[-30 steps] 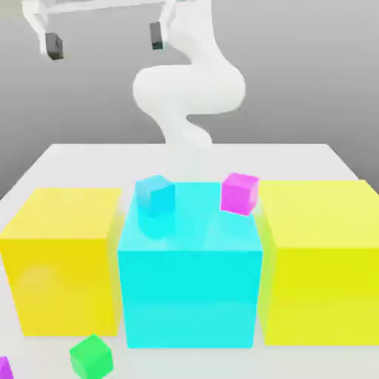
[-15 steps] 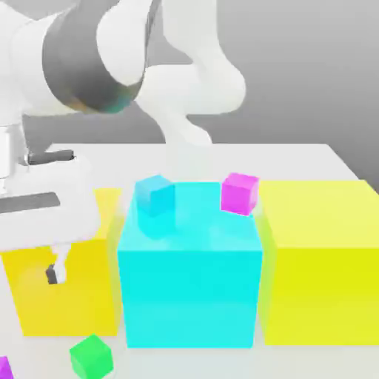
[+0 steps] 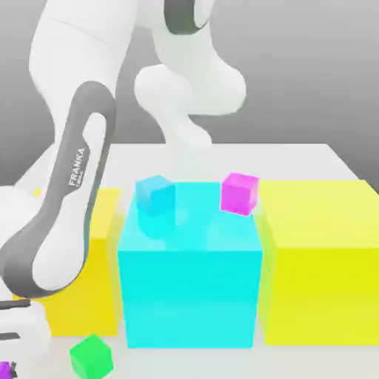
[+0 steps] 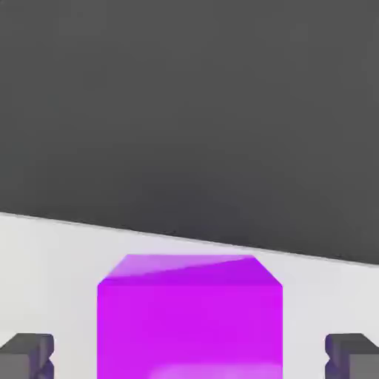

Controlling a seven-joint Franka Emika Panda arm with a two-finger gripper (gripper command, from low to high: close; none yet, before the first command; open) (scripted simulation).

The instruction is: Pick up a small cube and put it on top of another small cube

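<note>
Exterior view: your arm (image 3: 70, 185) reaches down to the table's (image 3: 296, 159) near corner on that view's left, where the small cube (image 3: 4, 369) rests. Hand view: the small cube (image 4: 190, 314) sits centred between the fingertips (image 4: 28, 354), which stand apart, clear of its sides. The pink cube (image 3: 240, 193) rests atop the cyan block (image 3: 190, 281).

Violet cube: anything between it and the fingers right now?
Nothing visible. In the hand view the violet cube sits directly between the two fingers, with bare table showing in the gap on each side.
</note>
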